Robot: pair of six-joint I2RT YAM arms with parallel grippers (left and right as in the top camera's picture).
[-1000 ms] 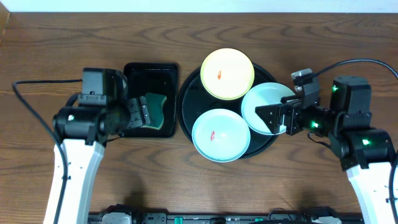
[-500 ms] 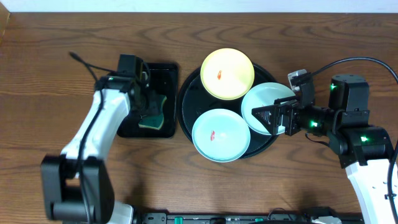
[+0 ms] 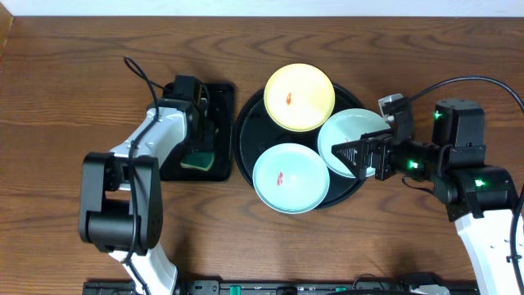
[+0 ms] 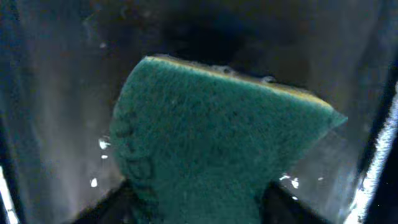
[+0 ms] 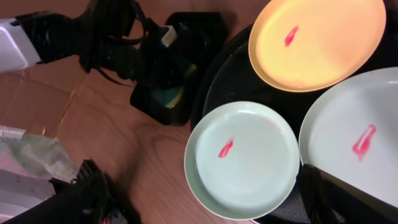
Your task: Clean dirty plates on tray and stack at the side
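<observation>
Three plates lie on the round black tray (image 3: 244,135): a pale yellow one (image 3: 300,97) at the back, a mint one (image 3: 291,177) at the front, and another mint one (image 3: 348,135) on the right. Each bears a red smear. My right gripper (image 3: 360,152) hovers open over the right plate's edge. In the right wrist view it (image 5: 199,177) spans the front mint plate (image 5: 242,162), beside the yellow plate (image 5: 323,43). My left gripper (image 3: 199,136) is down in the small rectangular tray, closing on a green sponge (image 4: 211,130).
The rectangular black tray (image 3: 176,170) sits just left of the round tray, its wet wall (image 4: 50,93) close around the sponge. Bare wooden table surrounds both trays. Cables trail from each arm.
My left arm has swung round and reached down into the rectangular tray, and its jaws are closing on the sponge. The right gripper has barely moved over the plate.
</observation>
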